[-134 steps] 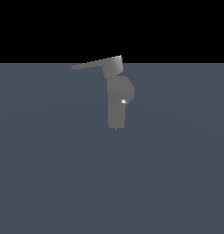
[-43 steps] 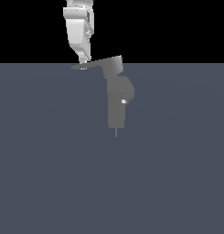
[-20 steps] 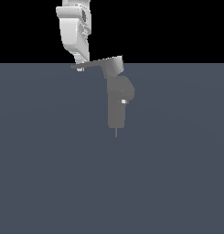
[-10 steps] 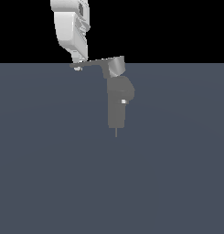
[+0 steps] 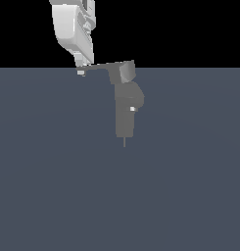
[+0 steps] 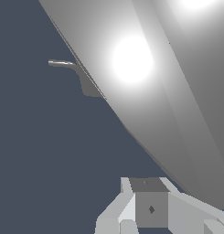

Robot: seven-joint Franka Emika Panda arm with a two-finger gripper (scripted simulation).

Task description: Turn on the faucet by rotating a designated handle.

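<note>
The flat dark slate-blue table (image 5: 53, 186) fills the lower part of the exterior view. Above it the white blocky robot arm (image 5: 72, 27) has come down from the top edge, shifting steadily toward the exterior view's left over the last two seconds. The small matte grey faucet (image 5: 125, 115), an upright column with a rounded bulge, stands mid-scene. Its thin flat grey handle (image 5: 102, 66) reaches from the blocky cap toward the exterior view's left and has swung slightly away from the exterior camera, so rotation seems to have begun, with more turning probably needed. The fingers (image 5: 81, 71) sit at the handle's pointed tip, touching it; how far apart they stand I cannot tell, and nothing looks clamped.
</note>
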